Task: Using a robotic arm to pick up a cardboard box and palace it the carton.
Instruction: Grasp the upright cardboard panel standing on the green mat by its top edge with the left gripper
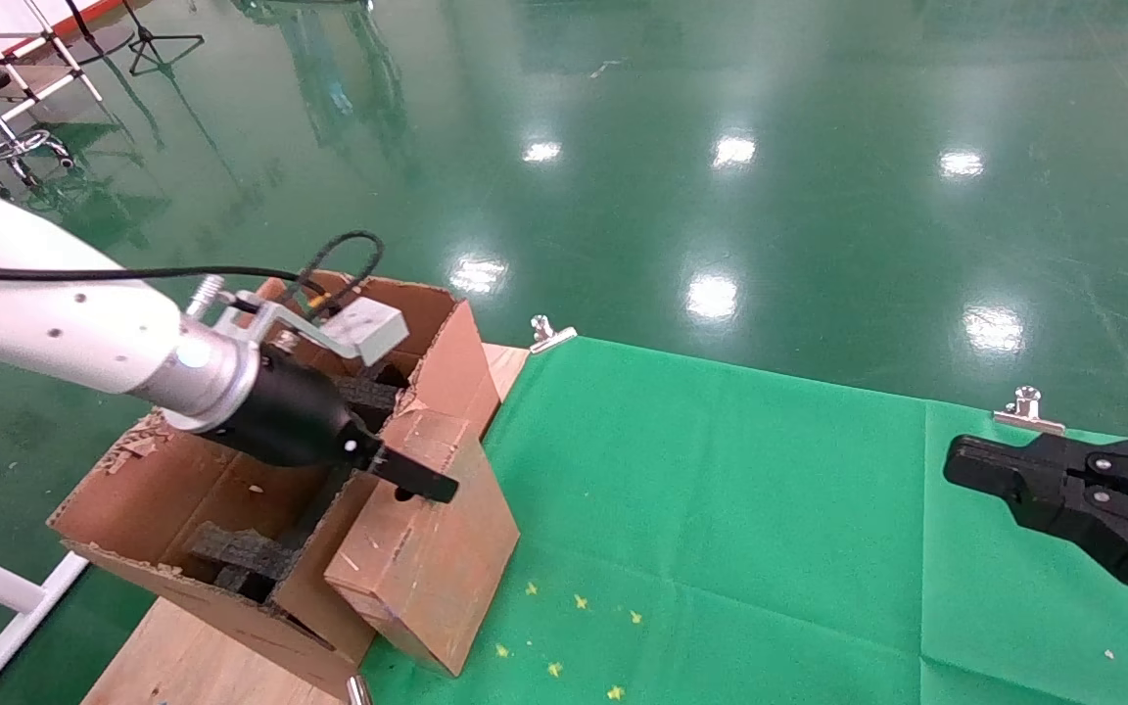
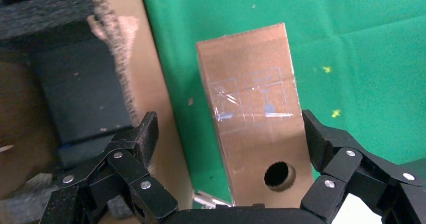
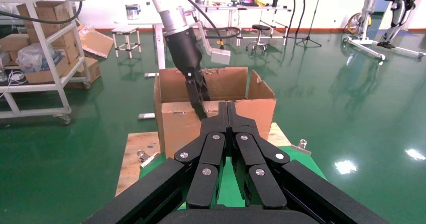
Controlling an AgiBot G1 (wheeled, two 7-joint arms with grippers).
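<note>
While the cardboard box [image 1: 427, 548] stands beside the carton [image 1: 182, 509], it is straddled, untouched, by the left gripper's [image 2: 228, 143] spread fingers.

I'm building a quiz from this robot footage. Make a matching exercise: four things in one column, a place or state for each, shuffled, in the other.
1. cardboard box
2. left gripper
3. right gripper
4. carton

a. shut, off to the side above the green cloth
b. holds black foam blocks
c. open, astride the box's holed edge
d. standing beside the carton's wall

Pairs: 1-d, 2-c, 3-a, 4-b
</note>
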